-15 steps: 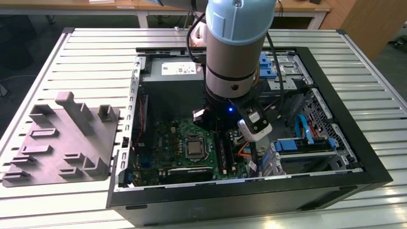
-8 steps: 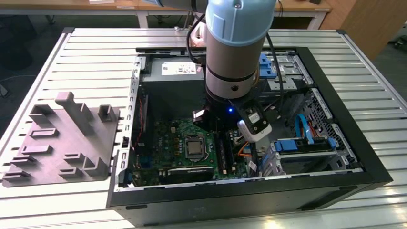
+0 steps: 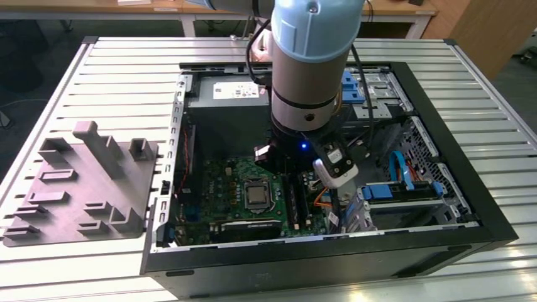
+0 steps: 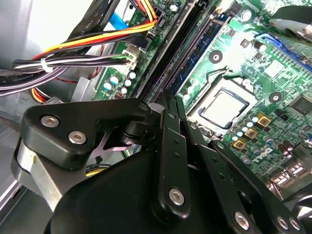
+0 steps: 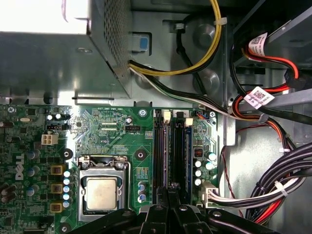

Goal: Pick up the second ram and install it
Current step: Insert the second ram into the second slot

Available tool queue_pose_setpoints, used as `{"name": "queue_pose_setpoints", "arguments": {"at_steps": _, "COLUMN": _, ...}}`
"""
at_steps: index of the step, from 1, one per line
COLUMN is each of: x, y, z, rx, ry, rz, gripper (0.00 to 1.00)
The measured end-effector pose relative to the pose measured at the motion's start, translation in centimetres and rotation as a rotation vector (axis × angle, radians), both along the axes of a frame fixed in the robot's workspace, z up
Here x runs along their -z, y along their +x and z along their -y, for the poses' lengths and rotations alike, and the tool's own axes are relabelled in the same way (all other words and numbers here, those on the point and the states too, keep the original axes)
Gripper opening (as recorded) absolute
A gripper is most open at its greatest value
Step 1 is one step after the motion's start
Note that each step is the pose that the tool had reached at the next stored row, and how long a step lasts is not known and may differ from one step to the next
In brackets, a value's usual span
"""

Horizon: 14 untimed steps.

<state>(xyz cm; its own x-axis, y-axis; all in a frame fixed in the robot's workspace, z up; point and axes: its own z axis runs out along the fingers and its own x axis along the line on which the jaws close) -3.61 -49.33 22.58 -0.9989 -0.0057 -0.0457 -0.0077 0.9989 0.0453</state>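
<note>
Arm (image 3: 310, 63) reaches down into open PC case (image 3: 436, 245) on the bench (image 3: 126, 69), centre of the exterior view. Jaws look closed, tips together, low centre in both wrist views, right on the memory slots; can't tell if they pinch anything. Second ram (image 5: 170, 146) sits upright in the slots, running straight out from the jaw tips, just beside the CPU socket (image 5: 101, 192) on the motherboard (image 3: 226, 189); can't tell if it's latched. Cable bundle (image 4: 73, 53) upper left in the second wrist view. Grey tray (image 3: 84, 182) on the bench at the exterior view's left, well apart.
</note>
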Motion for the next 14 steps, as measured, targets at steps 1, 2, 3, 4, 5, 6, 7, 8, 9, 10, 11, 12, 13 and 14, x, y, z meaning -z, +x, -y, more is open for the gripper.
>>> {"name": "queue_pose_setpoints", "arguments": {"at_steps": 1, "x": 0.01, "y": 0.00, "z": 0.00, "rx": 0.000, "ry": -0.0001, "rz": 0.0000, "gripper": 0.11}}
{"name": "queue_pose_setpoints", "arguments": {"at_steps": 2, "x": 0.01, "y": 0.00, "z": 0.01, "rx": 0.000, "ry": -0.0003, "rz": 0.0000, "gripper": 0.11}}
{"name": "queue_pose_setpoints", "arguments": {"at_steps": 3, "x": 0.01, "y": -0.01, "z": 0.01, "rx": 0.000, "ry": -0.0004, "rz": 0.0000, "gripper": 0.11}}
{"name": "queue_pose_setpoints", "arguments": {"at_steps": 4, "x": 0.01, "y": -0.01, "z": 0.01, "rx": 0.000, "ry": -0.0005, "rz": -0.0001, "gripper": 0.11}}
{"name": "queue_pose_setpoints", "arguments": {"at_steps": 5, "x": 0.02, "y": -0.01, "z": 0.01, "rx": 0.000, "ry": -0.0004, "rz": -0.0001, "gripper": 0.11}}
{"name": "queue_pose_setpoints", "arguments": {"at_steps": 6, "x": 0.02, "y": -0.01, "z": 0.01, "rx": 0.000, "ry": -0.0004, "rz": 0.0000, "gripper": 0.11}}
{"name": "queue_pose_setpoints", "arguments": {"at_steps": 7, "x": 0.02, "y": -0.01, "z": 0.01, "rx": 0.000, "ry": -0.0004, "rz": 0.0000, "gripper": 0.11}}
{"name": "queue_pose_setpoints", "arguments": {"at_steps": 8, "x": 0.04, "y": -0.01, "z": 0.01, "rx": 0.000, "ry": -0.0003, "rz": 0.0000, "gripper": 0.11}}
{"name": "queue_pose_setpoints", "arguments": {"at_steps": 9, "x": 0.09, "y": -0.01, "z": 0.00, "rx": 0.000, "ry": 0.0000, "rz": 0.0001, "gripper": 0.11}}
{"name": "queue_pose_setpoints", "arguments": {"at_steps": 10, "x": 0.10, "y": -0.01, "z": 0.01, "rx": 0.000, "ry": -0.0002, "rz": 0.0001, "gripper": 0.11}}
{"name": "queue_pose_setpoints", "arguments": {"at_steps": 11, "x": 0.10, "y": -0.01, "z": 0.01, "rx": 0.000, "ry": -0.0002, "rz": 0.0000, "gripper": 0.11}}
{"name": "queue_pose_setpoints", "arguments": {"at_steps": 12, "x": 0.10, "y": -0.01, "z": 0.01, "rx": 0.000, "ry": -0.0004, "rz": 0.0000, "gripper": 0.11}}
{"name": "queue_pose_setpoints", "arguments": {"at_steps": 13, "x": 0.11, "y": -0.01, "z": 0.01, "rx": 0.000, "ry": -0.0005, "rz": 0.0000, "gripper": 0.11}}
{"name": "queue_pose_setpoints", "arguments": {"at_steps": 14, "x": 0.16, "y": -0.01, "z": 0.01, "rx": 0.000, "ry": -0.0002, "rz": 0.0001, "gripper": 0.11}}
